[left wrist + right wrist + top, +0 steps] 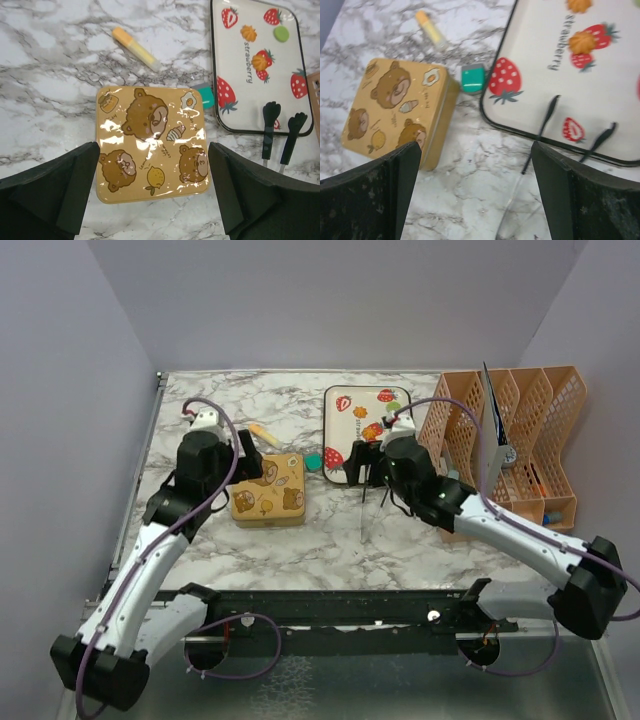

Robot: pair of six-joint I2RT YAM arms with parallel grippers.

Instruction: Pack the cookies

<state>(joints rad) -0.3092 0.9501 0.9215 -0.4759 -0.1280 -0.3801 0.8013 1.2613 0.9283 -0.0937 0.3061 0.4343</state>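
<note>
Marble-patterned tabletop (320,540) carries everything; packing looks barely begun, since the square tan bear-printed tin (152,142) sits lidded, contents unseen; the small orange and green cookies (260,61) lie on the white strawberry-printed tray (295,55), at two o'clock from the tin. Left gripper (152,150) hangs over the tin, jaws wide, empty; right gripper (475,150), equally spread and grasping nothing, hovers at the tray's six-o'clock edge; next, probably, the lid must come off.

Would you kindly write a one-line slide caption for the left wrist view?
Open left gripper frames the bear-print tin; orange and green cookies lie on the strawberry tray beside it.
</note>
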